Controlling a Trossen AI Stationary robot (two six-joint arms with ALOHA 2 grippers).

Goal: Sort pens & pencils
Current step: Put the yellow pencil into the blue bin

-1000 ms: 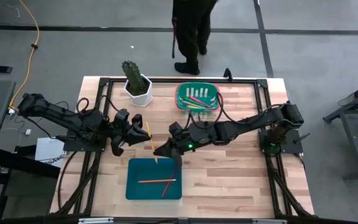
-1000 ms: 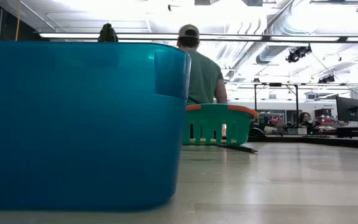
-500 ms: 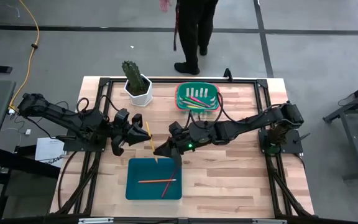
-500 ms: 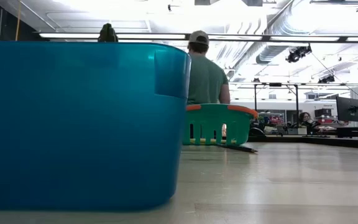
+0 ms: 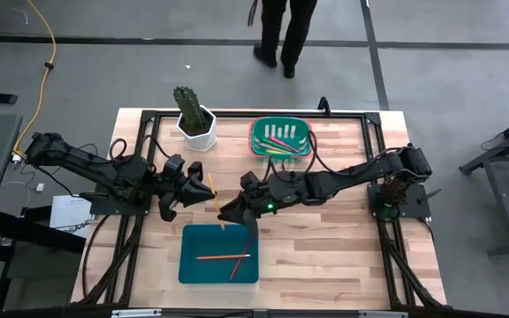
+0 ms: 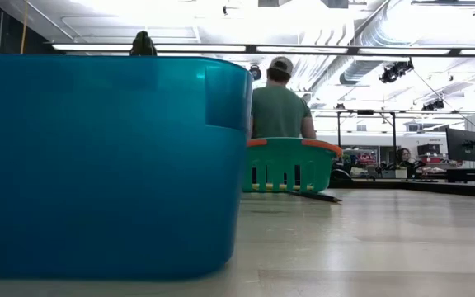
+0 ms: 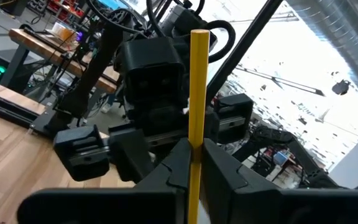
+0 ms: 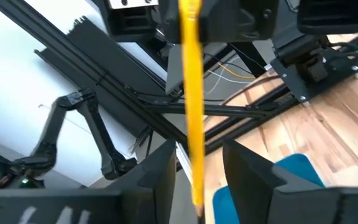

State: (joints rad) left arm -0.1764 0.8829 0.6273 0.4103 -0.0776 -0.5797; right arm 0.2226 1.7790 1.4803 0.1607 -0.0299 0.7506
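We see a handover in progress above the middle of the table (image 5: 325, 247): the left gripper (image 5: 194, 188) is clamped shut on a yellow pencil (image 5: 211, 192), holding it by its upper part so that the free lower end reaches toward the blue bin (image 5: 193, 269), where two other pencils (image 5: 228, 258) already lie. The left wrist view shows the dark fingers (image 7: 178, 163) pinching the yellow shaft tightly, which we judge is meant to take it over while the other arm lets go. The right gripper (image 5: 230, 212) sits at the pencil's lower end, just over the bin's far edge, and its fingers (image 8: 160, 171) stand apart on either side of the shaft without touching it, so the pencil hangs from the left gripper alone. The pens (image 5: 281, 138) rest in the green basket (image 5: 256, 134) at the far side of the table, beside a potted cactus (image 5: 193, 110). Compared with a second ago, the arms and the pencil have not visibly shifted; what has changed is the right gripper, which was closed then and has now spread its fingers. A person (image 6: 280, 107) in the room behind has also walked farther away from the table.
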